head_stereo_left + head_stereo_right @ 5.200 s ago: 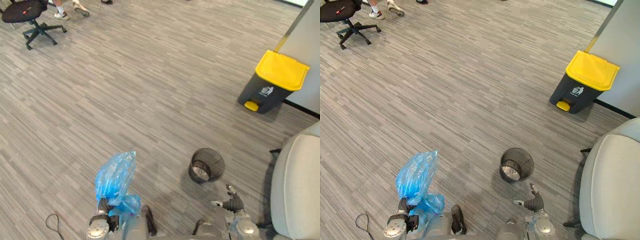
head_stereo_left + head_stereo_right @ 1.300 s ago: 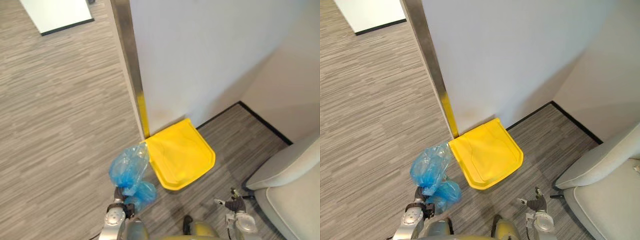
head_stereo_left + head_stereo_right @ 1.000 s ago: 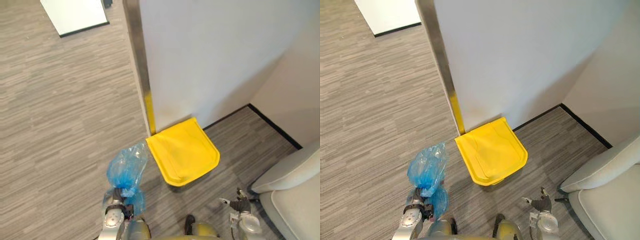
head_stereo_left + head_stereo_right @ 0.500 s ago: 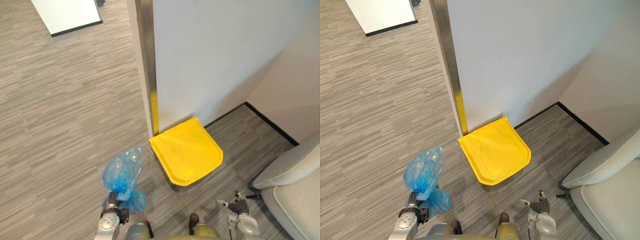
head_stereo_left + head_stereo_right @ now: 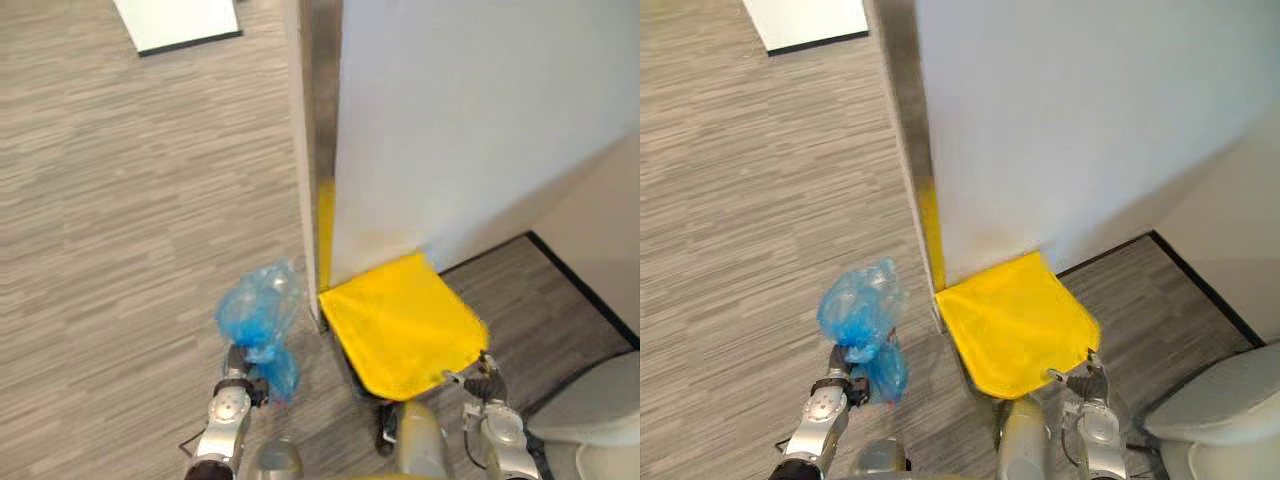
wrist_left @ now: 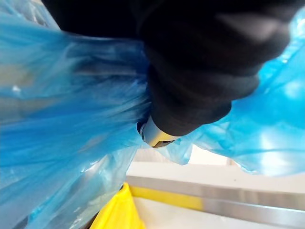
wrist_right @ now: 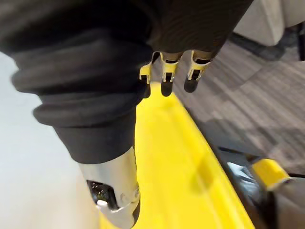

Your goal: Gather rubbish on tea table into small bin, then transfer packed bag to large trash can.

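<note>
blue bag (image 5: 258, 310) clamped in fingers of left hand (image 5: 238, 368), bulging above | right hand (image 5: 484, 381) fingers apart

closed yellow lid (image 5: 400, 325) against wall (image 5: 450, 120), open floor (image 5: 120, 200) left

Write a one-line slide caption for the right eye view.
Left hand grips the blue bag beside the closed yellow-lidded trash can; right hand open at the lid's near edge.
</note>
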